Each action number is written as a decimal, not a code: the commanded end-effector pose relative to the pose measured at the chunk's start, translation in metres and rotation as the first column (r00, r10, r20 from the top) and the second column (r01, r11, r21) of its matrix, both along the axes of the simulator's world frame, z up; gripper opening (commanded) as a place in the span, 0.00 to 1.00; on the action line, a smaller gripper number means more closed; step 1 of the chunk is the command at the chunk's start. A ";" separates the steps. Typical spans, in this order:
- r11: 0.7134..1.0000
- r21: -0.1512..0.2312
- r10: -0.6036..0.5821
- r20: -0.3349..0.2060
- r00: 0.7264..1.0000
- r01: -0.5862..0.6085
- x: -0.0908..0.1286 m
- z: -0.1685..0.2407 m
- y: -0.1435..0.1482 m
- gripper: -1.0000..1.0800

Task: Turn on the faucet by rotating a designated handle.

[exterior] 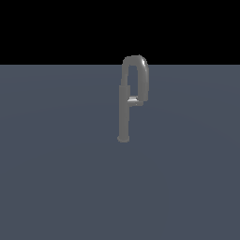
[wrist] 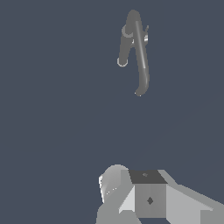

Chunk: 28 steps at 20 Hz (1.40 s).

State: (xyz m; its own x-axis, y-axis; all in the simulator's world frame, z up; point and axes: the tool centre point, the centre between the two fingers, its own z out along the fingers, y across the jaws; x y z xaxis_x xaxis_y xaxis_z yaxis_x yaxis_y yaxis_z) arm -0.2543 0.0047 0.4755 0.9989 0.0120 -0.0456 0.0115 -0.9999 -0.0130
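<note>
The grey metal faucet stands upright on the floor, with its round foot toward me and its gooseneck spout arching over to the exterior view's right. The handle is a short bar sticking out from the post at mid-height, toward the spout's end. In the wrist view the faucet shows from above, far from the camera, and a small light piece beside the post seems to be the handle. Only grey parts of my gripper show at the picture's edge. Its fingers cannot be made out. It is well apart from the faucet.
A flat blue-grey floor runs all around the faucet. A black background lies above the horizon. No arm shows in the exterior view.
</note>
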 end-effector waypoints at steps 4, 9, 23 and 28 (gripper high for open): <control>1.000 0.002 -0.003 -0.003 1.000 0.003 0.001 0.000 0.000 0.00; 1.000 0.017 -0.019 -0.022 1.000 0.020 0.008 0.000 0.001 0.00; 0.979 0.123 -0.137 -0.182 0.974 0.160 0.063 -0.006 0.002 0.00; 0.958 0.167 -0.186 -0.264 0.946 0.235 0.090 -0.012 0.001 0.00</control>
